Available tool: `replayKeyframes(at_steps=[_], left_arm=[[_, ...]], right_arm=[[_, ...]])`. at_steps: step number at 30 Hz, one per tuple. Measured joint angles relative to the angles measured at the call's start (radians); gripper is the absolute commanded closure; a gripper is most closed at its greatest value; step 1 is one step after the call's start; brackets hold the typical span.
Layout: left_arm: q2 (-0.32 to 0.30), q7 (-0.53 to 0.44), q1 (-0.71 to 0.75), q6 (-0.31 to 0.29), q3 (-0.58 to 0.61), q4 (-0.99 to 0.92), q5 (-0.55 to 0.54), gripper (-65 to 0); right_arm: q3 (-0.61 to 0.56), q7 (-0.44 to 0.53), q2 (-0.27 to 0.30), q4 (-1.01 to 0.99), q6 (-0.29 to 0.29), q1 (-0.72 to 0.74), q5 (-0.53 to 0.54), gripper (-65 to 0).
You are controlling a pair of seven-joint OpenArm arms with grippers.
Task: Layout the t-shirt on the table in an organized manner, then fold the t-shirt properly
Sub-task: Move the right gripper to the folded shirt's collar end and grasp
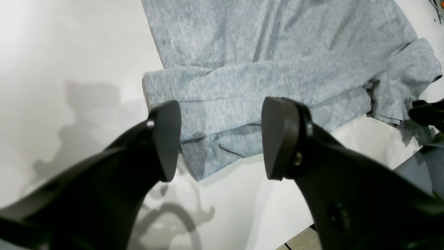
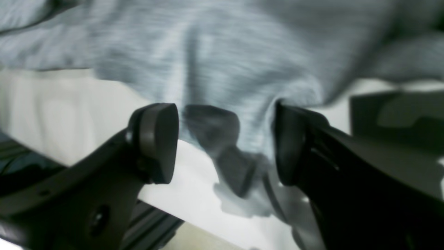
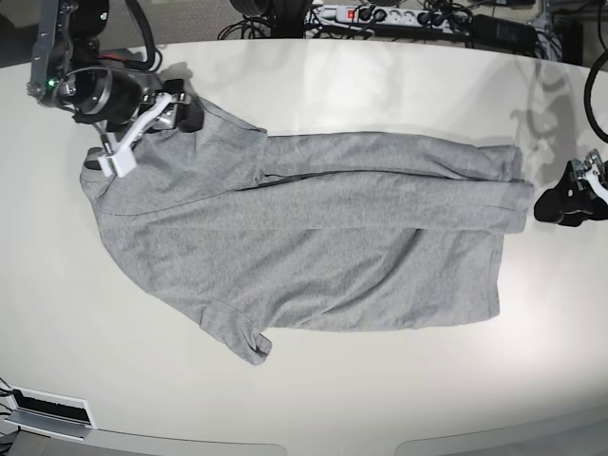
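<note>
The heather-grey t-shirt (image 3: 313,256) lies lengthwise across the off-white table (image 3: 380,85), plain side up. Its far long edge is folded in toward the middle, and one sleeve (image 3: 237,337) sticks out at the front. My right gripper (image 3: 190,116) is over the shirt's shoulder end at the back left. In the right wrist view this gripper (image 2: 223,146) has its jaws wide apart, and blurred grey cloth (image 2: 225,52) lies just beyond them. My left gripper (image 3: 549,204) hovers off the hem end. It stands open (image 1: 223,139), with the folded hem (image 1: 242,114) beyond its fingertips.
A power strip and cables (image 3: 408,14) run along the table's back edge. The curved front edge (image 3: 332,446) is near the bottom of the base view, with a white box (image 3: 47,413) at its left. In the left wrist view the table edge (image 1: 399,166) is close on the right.
</note>
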Motion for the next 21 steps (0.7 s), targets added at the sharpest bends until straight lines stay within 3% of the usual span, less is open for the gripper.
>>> replayKeyframes(at_steps=[3,4,7,11,16,18,21], left_arm=[[0.000,0.000,0.000,0.000,0.000,0.000,0.000,-37.5],[0.000,0.000,0.000,0.000,0.000,0.000,0.000,-37.5],[0.000,0.000,0.001,0.000,0.000,0.000,0.000,-37.5],[0.000,0.000,0.000,0.000,0.000,0.000,0.000,-37.5],[0.000,0.000,0.000,0.000,0.000,0.000,0.000,-37.5],[0.000,0.000,0.000,0.000,0.000,0.000,0.000,-37.5],[0.000,0.009,0.000,0.000,0.000,0.000,-0.001,-37.5]], right_arm=[[-0.023,-0.065,-0.005,-0.002,0.072,0.015,-0.004,-3.4],[-0.023,-0.093,-0.005,-0.003,0.094,0.024,0.000,0.0],[-0.020,-0.214,-0.002,0.011,0.130,0.071,0.079,0.0],[-0.019,-0.359,0.004,0.132,0.138,0.093,0.294,0.0],[-0.019,-0.352,0.023,0.291,0.139,0.110,0.334,0.0],[-0.019,-0.309,0.026,0.303,0.138,0.153,0.330,0.0],[-0.037,-0.250,0.026,0.303,0.140,0.217,0.224,0.0]])
